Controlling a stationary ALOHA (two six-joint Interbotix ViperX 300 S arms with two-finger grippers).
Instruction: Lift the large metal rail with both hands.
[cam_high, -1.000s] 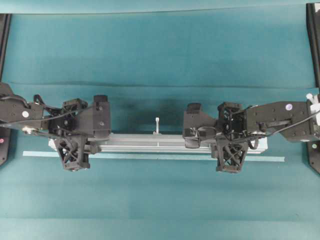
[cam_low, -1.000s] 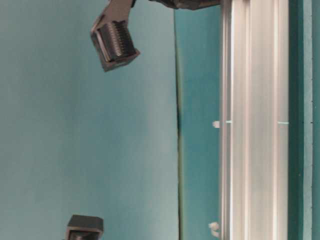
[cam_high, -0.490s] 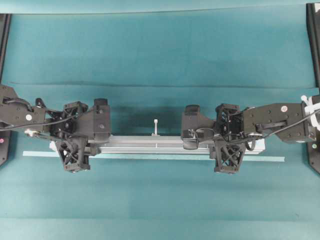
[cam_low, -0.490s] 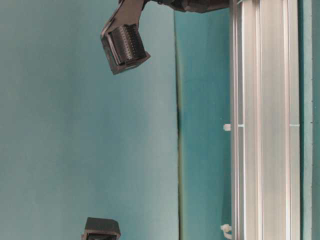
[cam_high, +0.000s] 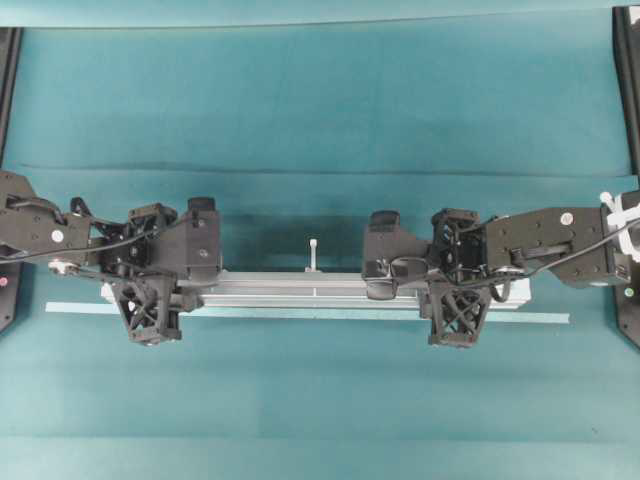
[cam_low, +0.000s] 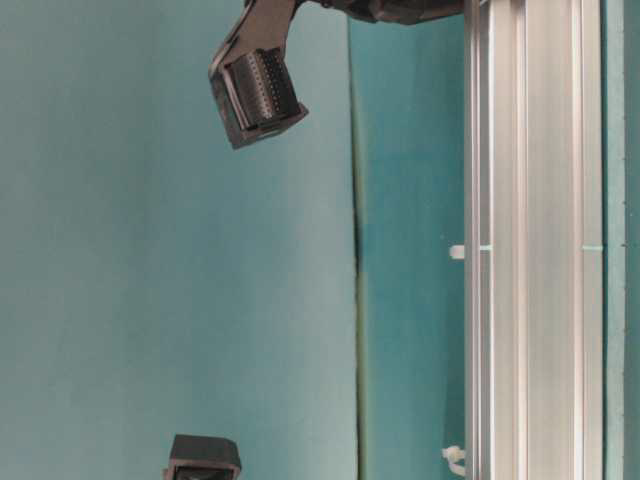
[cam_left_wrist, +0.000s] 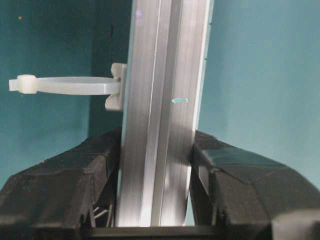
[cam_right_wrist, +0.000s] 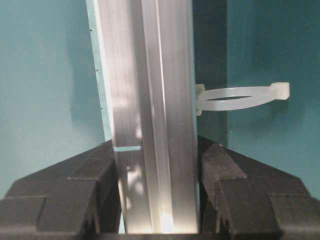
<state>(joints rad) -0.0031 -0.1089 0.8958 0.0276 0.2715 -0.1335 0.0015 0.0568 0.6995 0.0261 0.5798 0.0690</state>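
Teal cloth (cam_high: 320, 90) covers the whole table, creased.

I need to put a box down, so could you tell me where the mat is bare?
Bare teal mat lies above the large metal rail, and again below the thin strip. The rail's line is crowded by both grippers.
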